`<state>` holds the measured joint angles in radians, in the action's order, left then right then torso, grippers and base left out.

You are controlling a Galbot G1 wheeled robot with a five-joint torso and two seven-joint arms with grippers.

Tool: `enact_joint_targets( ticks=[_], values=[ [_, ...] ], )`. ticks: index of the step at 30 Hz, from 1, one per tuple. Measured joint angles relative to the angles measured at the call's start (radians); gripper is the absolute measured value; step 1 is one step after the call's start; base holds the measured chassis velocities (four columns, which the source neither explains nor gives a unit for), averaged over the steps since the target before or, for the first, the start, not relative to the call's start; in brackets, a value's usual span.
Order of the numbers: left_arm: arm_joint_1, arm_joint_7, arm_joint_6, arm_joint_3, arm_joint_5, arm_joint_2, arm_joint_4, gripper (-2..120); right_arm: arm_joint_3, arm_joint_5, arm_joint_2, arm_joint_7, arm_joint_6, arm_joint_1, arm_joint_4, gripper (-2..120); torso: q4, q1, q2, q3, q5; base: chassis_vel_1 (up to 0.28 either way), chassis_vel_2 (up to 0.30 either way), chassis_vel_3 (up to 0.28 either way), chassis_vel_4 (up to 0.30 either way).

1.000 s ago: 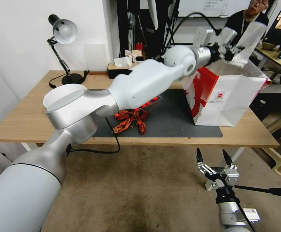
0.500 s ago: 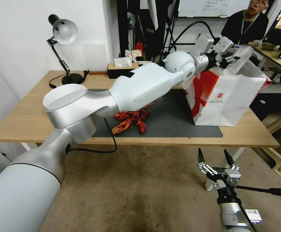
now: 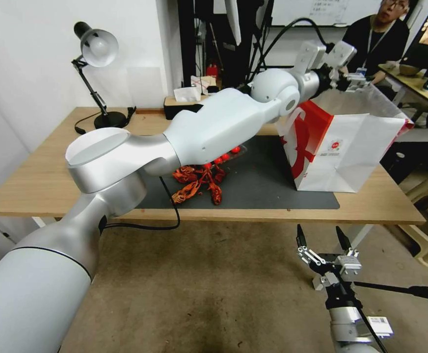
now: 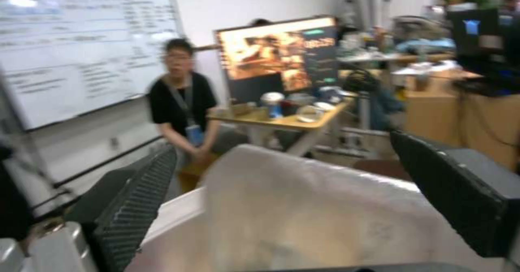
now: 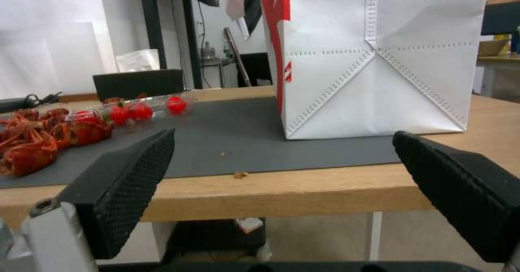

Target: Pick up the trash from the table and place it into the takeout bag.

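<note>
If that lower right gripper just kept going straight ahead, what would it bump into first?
Probably the takeout bag; the front edge of the table is nearer but lies lower, so the right gripper would pass over it, though depth is uncertain.

Takeout bag (image 3: 351,157) is white with red side panels and a small round red logo. Desk (image 3: 37,181) is light wood, mat (image 3: 258,186) dark grey. Crayfish (image 3: 197,184) bright red, lamp (image 3: 96,49) black and white.

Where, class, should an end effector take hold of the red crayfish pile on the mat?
Grip one crayfish at the near edge of the crayfish pile, across its narrow body, from straight above. They lie flat and tangled on the mat, so a sideways approach would likely push them.
</note>
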<state>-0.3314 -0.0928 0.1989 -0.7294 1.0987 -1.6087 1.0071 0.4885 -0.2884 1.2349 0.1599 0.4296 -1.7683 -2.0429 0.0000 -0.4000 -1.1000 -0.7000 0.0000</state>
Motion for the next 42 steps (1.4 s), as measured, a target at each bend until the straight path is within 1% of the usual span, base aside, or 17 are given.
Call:
enact_joint_targets(
  ticks=[4,5,6,8,9,12,13,14,16,18,20,24,28,34,35,40,42],
  values=[
    [0.003,0.103,0.008,0.043,0.039,0.023,0.065,100,-0.006,0.006,0.001,0.0,-0.002,0.001,0.001,100,-0.0005,0.0,0.0,0.0,0.0001,0.0,0.0,0.0,0.0],
    [0.003,0.103,0.008,0.043,0.039,0.023,0.065,100,-0.006,0.006,0.001,0.0,-0.002,0.001,0.001,100,-0.0005,0.0,0.0,0.0,0.0001,0.0,0.0,0.0,0.0],
    [0.014,0.15,0.003,0.049,0.04,0.049,0.1,100,-0.006,0.006,0.001,0.0,-0.002,0.001,0.001,100,-0.0004,0.0,0.0,0.0,0.0001,0.0,0.0,0.0,0.0],
    [0.045,0.309,-0.015,0.033,0.006,0.133,0.207,100,-0.006,0.007,-0.002,0.001,-0.003,0.0,0.0,100,0.0,0.0,0.0,0.0,0.0,0.0,0.0,0.0,0.0],
    [0.045,0.309,-0.015,0.033,0.006,0.133,0.207,100,-0.006,0.007,-0.002,0.001,-0.003,0.0,0.0,100,0.0,0.0,0.0,0.0,0.0,0.0,0.0,0.0,0.0],
    [0.136,0.572,-0.021,0.042,-0.047,0.242,0.393,100,0.001,0.006,-0.002,0.001,-0.002,-0.009,-0.003,100,0.0004,0.0,0.0,0.0,-0.0004,0.0,0.0,0.0,0.0],
    [0.165,0.624,-0.023,0.052,-0.067,0.262,0.439,100,0.004,0.006,-0.001,0.002,0.001,-0.014,-0.003,100,0.0001,0.0,0.0,0.0,-0.0003,0.0,0.0,0.0,0.0],
    [0.165,0.624,-0.023,0.052,-0.067,0.262,0.439,100,0.004,0.006,-0.001,0.002,0.001,-0.014,-0.003,100,0.0001,0.0,0.0,0.0,-0.0003,0.0,0.0,0.0,0.0],
    [0.229,0.742,-0.024,0.07,-0.117,0.302,0.527,100,0.009,0.005,0.001,0.001,0.005,-0.019,-0.004,100,-0.0002,0.0,0.0,0.0,-0.0004,0.0,0.0,0.0,0.0],
    [0.242,0.76,-0.026,0.073,-0.13,0.31,0.538,100,0.009,0.005,0.001,0.001,0.005,-0.02,-0.005,100,-0.0002,0.0,0.0,0.0,-0.0004,0.0,0.0,0.0,0.0],
    [0.282,0.812,-0.041,0.08,-0.181,0.339,0.568,100,0.009,0.005,0.003,0.001,0.005,-0.021,-0.009,100,0.0,0.0,0.0,0.0,-0.0004,0.0,0.0,0.0,0.0],
    [0.334,0.825,-0.053,0.092,-0.203,0.397,0.622,100,0.009,0.006,0.004,0.001,0.005,-0.021,-0.013,100,-0.0001,0.0,0.0,0.0,-0.0004,0.0,0.0,0.0,0.0],
    [0.404,0.784,-0.088,0.114,-0.242,0.484,0.672,100,0.005,0.013,0.002,0.001,0.004,-0.022,-0.014,100,0.0001,0.0,0.0,0.0,-0.0002,0.0,0.0,0.0,0.0],
    [0.646,0.729,-0.13,0.24,-0.337,0.616,0.766,100,-0.007,0.022,-0.003,0.001,-0.004,-0.019,-0.017,100,0.0,0.0,0.0,0.0,-0.0004,0.0,0.0,0.0,0.0],
    [0.646,0.729,-0.13,0.24,-0.337,0.616,0.766,100,-0.007,0.022,-0.003,0.001,-0.004,-0.019,-0.017,100,0.0,0.0,0.0,0.0,-0.0004,0.0,0.0,0.0,0.0],
    [0.836,0.7,-0.168,0.348,-0.408,0.687,0.821,100,-0.016,0.026,-0.006,0.002,-0.008,-0.014,-0.017,100,0.0002,0.0,0.0,0.0,-0.0006,0.0,0.0,0.0,0.0],
    [0.952,0.683,-0.188,0.455,-0.444,0.711,0.863,100,-0.027,0.03,-0.008,0.002,-0.009,-0.008,-0.017,100,-0.0001,0.0,0.0,0.0,0.0,0.0,0.0,0.0,0.0]
  ],
)
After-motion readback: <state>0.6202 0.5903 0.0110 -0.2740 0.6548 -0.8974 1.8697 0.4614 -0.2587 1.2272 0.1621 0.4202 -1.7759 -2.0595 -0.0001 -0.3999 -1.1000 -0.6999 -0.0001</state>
